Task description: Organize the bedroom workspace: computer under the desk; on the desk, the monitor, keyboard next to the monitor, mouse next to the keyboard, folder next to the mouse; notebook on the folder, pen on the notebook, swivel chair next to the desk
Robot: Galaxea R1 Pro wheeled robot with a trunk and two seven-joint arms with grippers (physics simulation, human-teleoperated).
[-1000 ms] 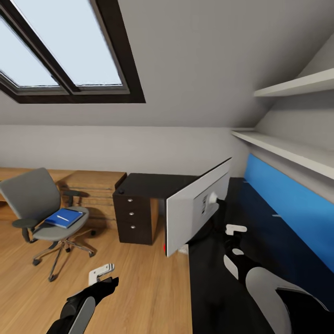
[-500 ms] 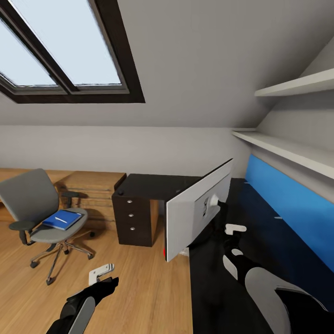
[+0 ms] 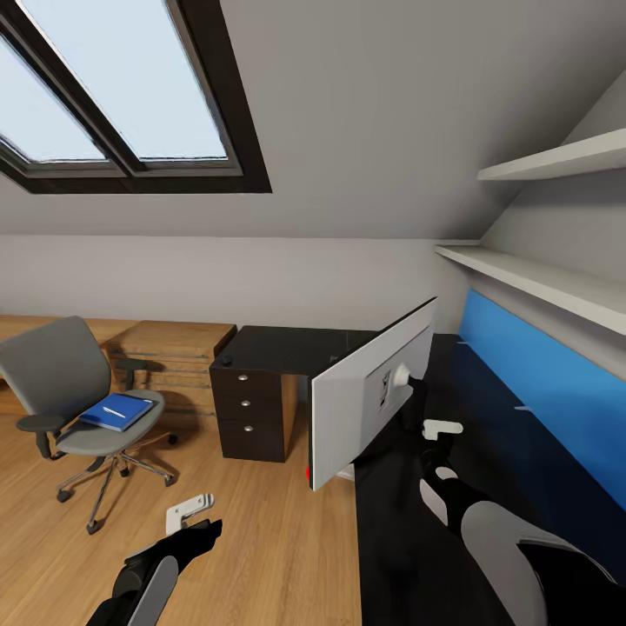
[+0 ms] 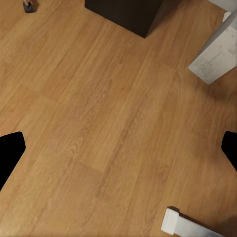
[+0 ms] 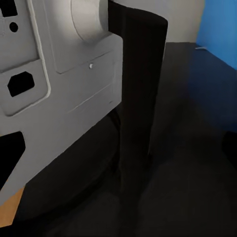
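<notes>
Monitor (image 3: 374,396) is standing on the glossy black table (image 3: 409,539), turned so its silver-white back is facing the camera, and its black stand (image 5: 136,98) is rising from the tabletop in the right wrist view. The right tool (image 3: 441,428) is hanging just beside that back panel, over the table; its white fingers are showing in the head view, but I cannot tell whether they are spread or pressed together. The left tool (image 3: 189,513) is hovering low over the wooden floor (image 4: 98,123), and its dark fingertips (image 4: 10,153) are sitting far apart at the two edges of the wrist picture (so it is spread wide and gripping nothing).

Well apart from the table, the grey swivel chair (image 3: 65,382) is standing on the floor at the left, and the blue folder (image 3: 117,411) is lying on its seat with a thin white pen (image 3: 113,410) across the top. The dark drawer unit (image 3: 252,409) with three silver knobs is sitting under the far end of the table, between the chair and the monitor. A blue wall panel (image 3: 539,382) is running along the table's right side.
</notes>
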